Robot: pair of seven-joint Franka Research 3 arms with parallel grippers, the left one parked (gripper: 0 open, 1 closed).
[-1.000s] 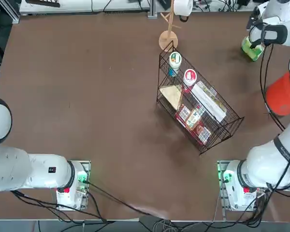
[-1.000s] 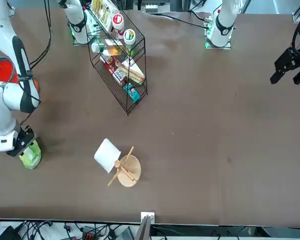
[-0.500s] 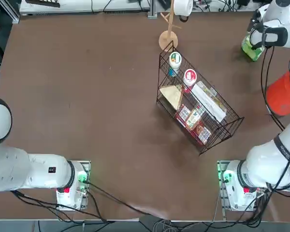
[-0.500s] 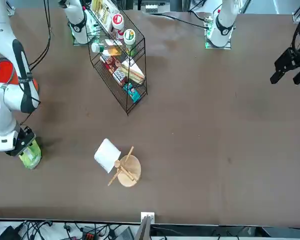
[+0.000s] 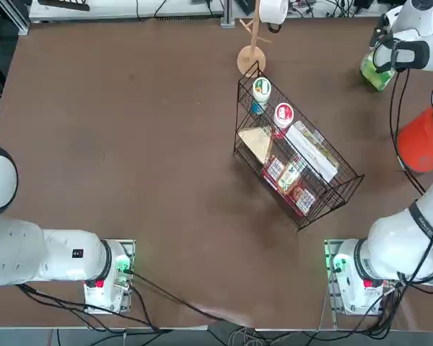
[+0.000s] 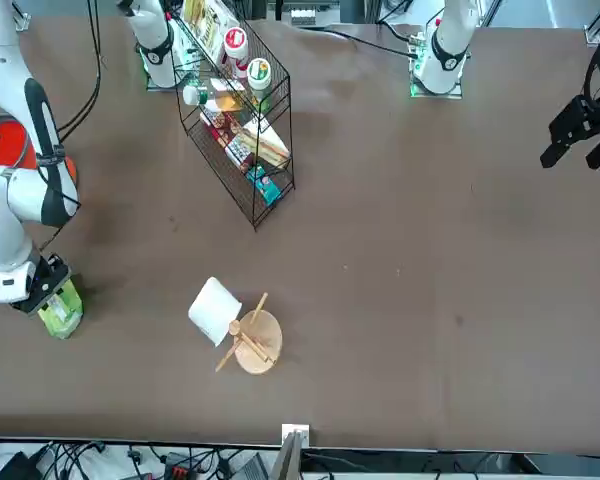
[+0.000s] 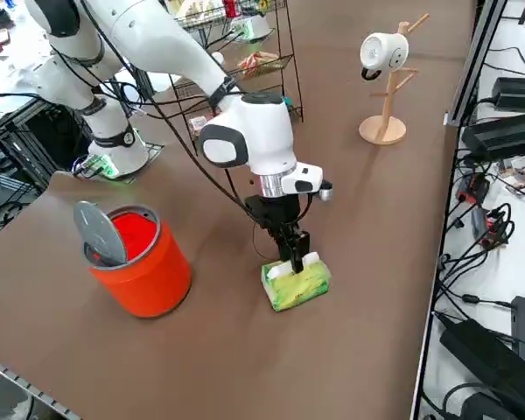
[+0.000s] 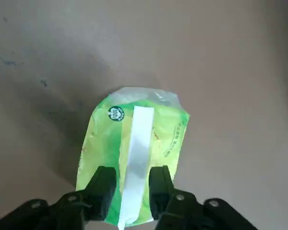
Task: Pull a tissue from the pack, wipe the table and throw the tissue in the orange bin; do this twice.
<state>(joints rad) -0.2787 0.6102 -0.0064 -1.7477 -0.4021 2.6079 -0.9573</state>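
The soft bright-green plastic tissue pack (image 8: 134, 158) lies on the dark-brown table (image 5: 130, 144), its white strip between the right gripper's (image 8: 132, 184) parted fingers. The round orange plastic bin (image 7: 140, 262) nearby holds a grey disc (image 7: 96, 232).

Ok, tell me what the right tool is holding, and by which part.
Nothing is held yet. The right tool is down on the pack, fingers either side of the white tissue strip, not pinched on it.
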